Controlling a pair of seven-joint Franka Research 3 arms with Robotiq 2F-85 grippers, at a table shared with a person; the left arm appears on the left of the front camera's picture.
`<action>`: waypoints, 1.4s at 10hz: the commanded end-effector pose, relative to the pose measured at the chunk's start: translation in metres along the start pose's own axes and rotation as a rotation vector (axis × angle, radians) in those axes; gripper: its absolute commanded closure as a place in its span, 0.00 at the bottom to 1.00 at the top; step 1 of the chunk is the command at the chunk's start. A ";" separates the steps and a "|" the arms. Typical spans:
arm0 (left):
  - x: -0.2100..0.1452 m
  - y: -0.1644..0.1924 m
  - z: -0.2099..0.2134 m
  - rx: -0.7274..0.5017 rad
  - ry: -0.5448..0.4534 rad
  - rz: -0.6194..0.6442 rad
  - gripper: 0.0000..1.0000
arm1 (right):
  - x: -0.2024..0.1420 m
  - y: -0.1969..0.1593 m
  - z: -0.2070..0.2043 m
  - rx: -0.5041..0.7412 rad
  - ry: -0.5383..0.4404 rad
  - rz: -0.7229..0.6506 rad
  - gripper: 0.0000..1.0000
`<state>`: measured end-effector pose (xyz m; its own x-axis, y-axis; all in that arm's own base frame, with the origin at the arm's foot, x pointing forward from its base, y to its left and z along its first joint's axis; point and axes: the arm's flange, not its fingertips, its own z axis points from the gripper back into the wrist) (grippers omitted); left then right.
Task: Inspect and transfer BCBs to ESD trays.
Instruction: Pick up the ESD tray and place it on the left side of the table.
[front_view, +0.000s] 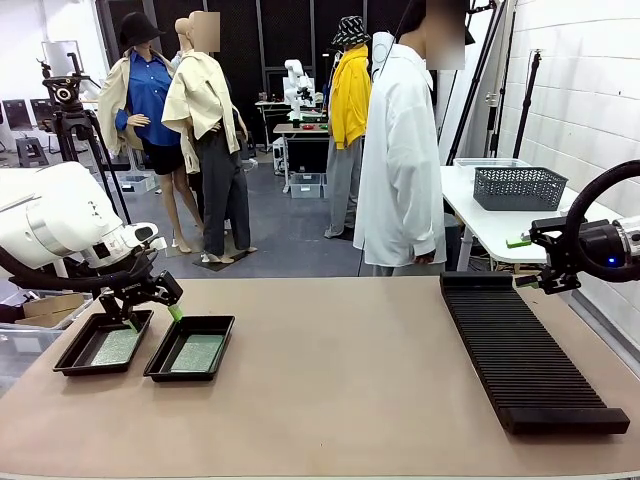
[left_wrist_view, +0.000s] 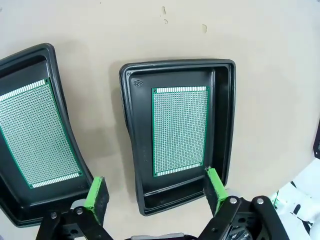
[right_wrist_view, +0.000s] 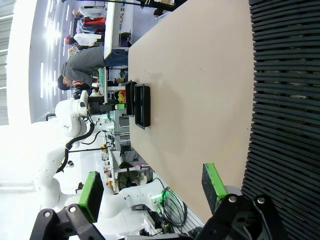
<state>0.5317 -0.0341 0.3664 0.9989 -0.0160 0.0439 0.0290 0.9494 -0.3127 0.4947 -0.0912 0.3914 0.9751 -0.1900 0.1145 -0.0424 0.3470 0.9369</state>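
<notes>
Two black ESD trays sit side by side at the table's left, the left tray (front_view: 102, 343) and the right tray (front_view: 190, 347). Each holds one flat green BCB: one board (left_wrist_view: 180, 130) lies in the middle tray (left_wrist_view: 222, 120) of the left wrist view, another board (left_wrist_view: 35, 135) in the tray (left_wrist_view: 12, 65) at that view's left edge. My left gripper (front_view: 152, 312) hovers just above the trays, open and empty, its green fingertips (left_wrist_view: 214, 187) straddling the gap and the near rim. My right gripper (front_view: 530, 262) hangs open and empty at the far right, above the rack's far end.
A long black ribbed rack (front_view: 525, 345) lies along the table's right side, with no board in its slots. A person in a white shirt (front_view: 400, 160) stands at the far edge. A dark mesh basket (front_view: 518, 187) rests on a white table behind. The tan tabletop (front_view: 340, 380) stretches between trays and rack.
</notes>
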 end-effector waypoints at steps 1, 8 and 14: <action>0.001 0.000 0.001 0.002 -0.009 0.001 0.00 | 0.000 0.000 -0.001 -0.001 0.000 0.000 0.00; -0.003 0.007 0.011 -0.070 -0.012 0.023 0.00 | 0.000 0.000 -0.001 -0.001 0.000 0.000 0.00; -0.021 0.086 0.094 -0.510 -0.067 0.145 0.00 | 0.000 0.000 -0.001 -0.001 0.000 0.000 0.00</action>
<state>0.5084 0.0667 0.4247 0.9908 0.1353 0.0071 -0.0940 0.7245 -0.6829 0.4946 -0.0914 0.3914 0.9750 -0.1904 0.1144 -0.0422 0.3470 0.9369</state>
